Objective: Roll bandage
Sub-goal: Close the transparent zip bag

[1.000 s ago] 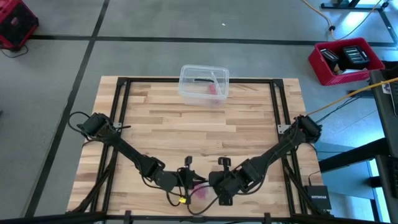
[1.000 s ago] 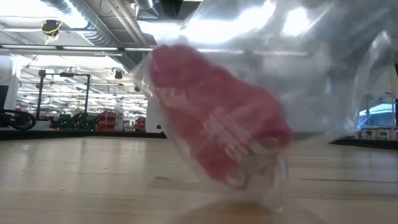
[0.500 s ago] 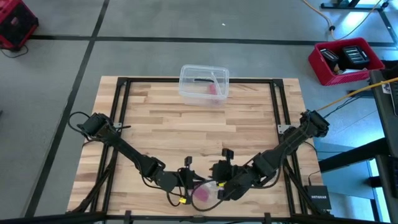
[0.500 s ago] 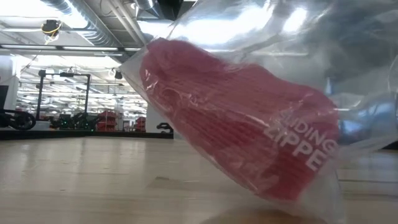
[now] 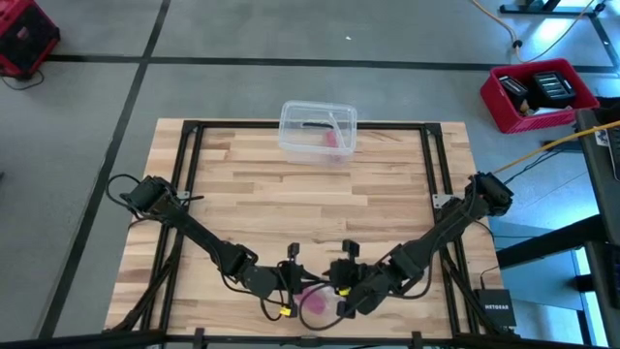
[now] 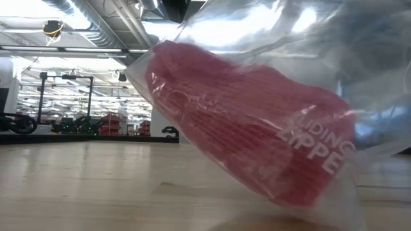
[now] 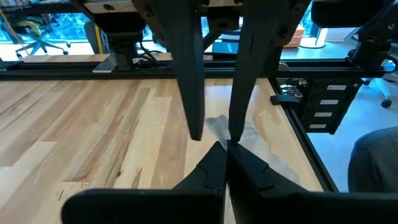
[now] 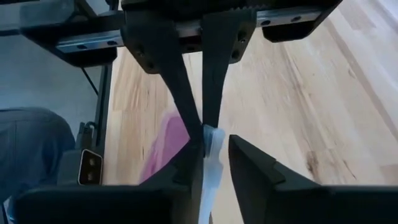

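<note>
Bandage (image 6: 250, 138): pink, sealed inside a clear plastic wrapper (image 6: 308, 51), near the table (image 5: 387, 194) front edge, far from the clear box (image 5: 318, 131).
Right gripper (image 8: 204, 138): jaws slightly parted at the wrapper's clear edge.
Left gripper (image 7: 216, 134): jaws shut just above the wrapper.
Writing: white letters on wrapper, partly readable, "…IPPE…".
Long axis: slanting down toward the table.

We read white letters on the clear wrapper (image 6: 321, 151) around the pink bandage (image 6: 244, 141): partly cut off, "…LIDING" above "…IPPE". On a small black box (image 5: 495, 306) beside the tabletop we read "NETGEAR".
</note>
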